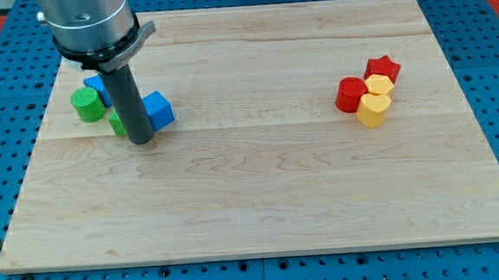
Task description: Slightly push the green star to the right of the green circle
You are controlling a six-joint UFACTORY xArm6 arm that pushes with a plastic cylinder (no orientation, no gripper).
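Observation:
The green circle [87, 104] lies near the view's top left of the wooden board [262, 200]. The green star [116, 123] lies just right of and below it, mostly hidden behind my rod; only a small green edge shows. My tip [142, 141] rests on the board touching or right beside the star's right side. A blue cube [159, 110] sits just right of the rod. Another blue block [97, 85] shows partly behind the rod, above the green circle.
At the view's right lies a tight cluster: a red star [383, 67], a red cylinder [348, 94], a yellow block [380, 84] and a yellow heart-like block [373, 109]. The arm's grey body [86, 20] hangs over the top left corner.

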